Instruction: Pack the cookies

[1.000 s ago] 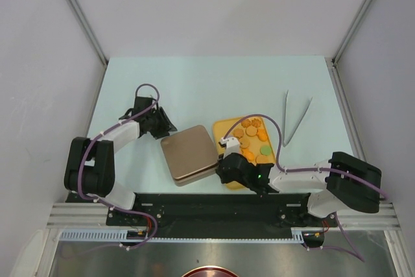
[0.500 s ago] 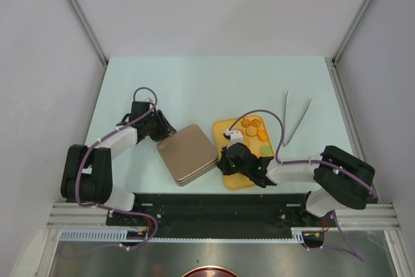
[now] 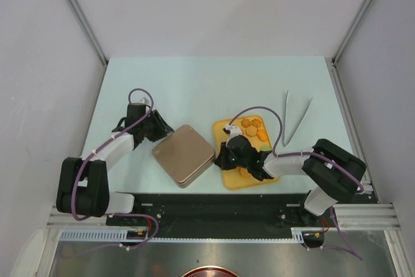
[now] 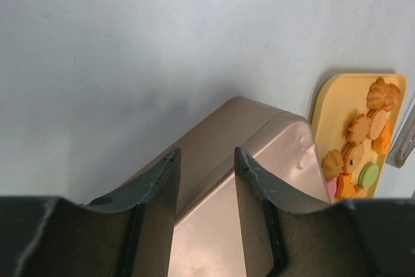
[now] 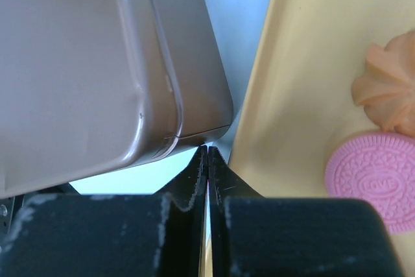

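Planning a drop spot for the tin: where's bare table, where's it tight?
Bare: the far half of the table, between the far wall and the tin, yellow tray and tweezers. Tight: the slit between tin and tray, where the shut right gripper sits, and the tin's far-left side, by the open left gripper.

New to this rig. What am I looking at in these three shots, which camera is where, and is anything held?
Two robot arms are bolted at the near edge of a table, each ending in a two-finger claw. The wide shot looks down from above and behind them. The other two shots come from a camera on each wrist. On the table lie a brown tin, a yellow tray with small cookies, and metal tweezers. The left claw is open at the tin's edge. The right claw is shut and empty, with its tip between tin and tray. Nothing is held.
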Controlling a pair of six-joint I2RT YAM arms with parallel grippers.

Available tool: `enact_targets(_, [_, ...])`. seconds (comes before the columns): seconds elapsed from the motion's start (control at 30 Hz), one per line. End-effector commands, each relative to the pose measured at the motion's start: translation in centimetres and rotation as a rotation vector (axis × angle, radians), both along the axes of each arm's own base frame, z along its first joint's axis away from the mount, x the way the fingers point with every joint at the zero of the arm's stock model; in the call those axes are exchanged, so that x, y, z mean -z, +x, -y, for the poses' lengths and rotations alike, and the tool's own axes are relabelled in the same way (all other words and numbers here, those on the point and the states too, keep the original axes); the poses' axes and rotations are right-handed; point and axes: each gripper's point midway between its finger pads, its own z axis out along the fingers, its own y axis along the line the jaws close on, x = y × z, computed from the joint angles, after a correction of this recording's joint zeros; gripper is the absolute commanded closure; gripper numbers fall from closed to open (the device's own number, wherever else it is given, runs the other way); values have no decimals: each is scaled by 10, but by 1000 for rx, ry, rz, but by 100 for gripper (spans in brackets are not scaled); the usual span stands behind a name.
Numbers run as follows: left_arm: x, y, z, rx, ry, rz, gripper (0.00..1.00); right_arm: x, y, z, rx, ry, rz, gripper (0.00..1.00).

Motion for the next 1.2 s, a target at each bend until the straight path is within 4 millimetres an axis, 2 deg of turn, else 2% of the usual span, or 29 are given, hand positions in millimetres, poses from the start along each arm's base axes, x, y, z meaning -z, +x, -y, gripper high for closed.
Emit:
enact_targets(0.0, [1,-19,9,37,-40,-35,56,-27,36,-18,32,78,75,100])
enact_targets(0.17, [-3,-19,8,39,-34,-23,55,-28,38,-20,26,70,72,100])
enact_targets(0.27, [-9,-15,4,28,-11,-13,50,-29,37,-15,36,54,71,100])
enact_targets(0.37, [-22,-4,-4,-3,24,11,38,-37,37,-8,47,37,84,100])
enact_targets(0.4, [-33,3,-5,-14,29,37,34,-38,37,-7,49,33,87,100])
enact_targets(0.43, [-39,7,-8,-34,35,51,27,-38,35,-4,47,21,85,100])
enact_targets(0.53, [-62,21,-14,-74,37,101,19,-42,34,0,49,7,94,100])
enact_targets(0.67, [-98,37,-22,-113,56,171,17,-44,30,3,46,-13,103,100])
enact_targets(0.73, [-107,35,-29,-133,82,182,19,-43,29,6,52,-30,104,100])
enact_targets(0.8, [-108,31,-40,-175,122,180,22,-48,30,10,69,-43,123,100])
enact_targets(0.83, [-109,23,-45,-196,140,169,23,-48,28,13,76,-56,121,100])
enact_targets(0.9, [-98,10,-60,-264,189,137,25,-59,29,23,108,-64,138,100])
enact_targets(0.93, [-100,2,-64,-283,192,144,25,-65,29,26,116,-61,144,96])
enact_targets(0.97, [-89,-6,-69,-316,201,124,25,-70,30,29,122,-60,153,89])
enact_targets(1.0, [-86,-11,-70,-327,197,124,25,-81,31,32,128,-43,167,69])
enact_targets(1.03, [-75,-18,-72,-340,199,102,26,-86,32,33,129,-33,169,59])
enact_targets(1.1, [-74,-25,-72,-369,171,111,26,-104,35,33,119,8,177,39])
enact_targets(1.13, [-65,-30,-72,-374,169,92,26,-106,35,31,106,22,169,34])
enact_targets(1.17, [-64,-33,-68,-376,142,91,25,-110,30,25,65,54,151,29])
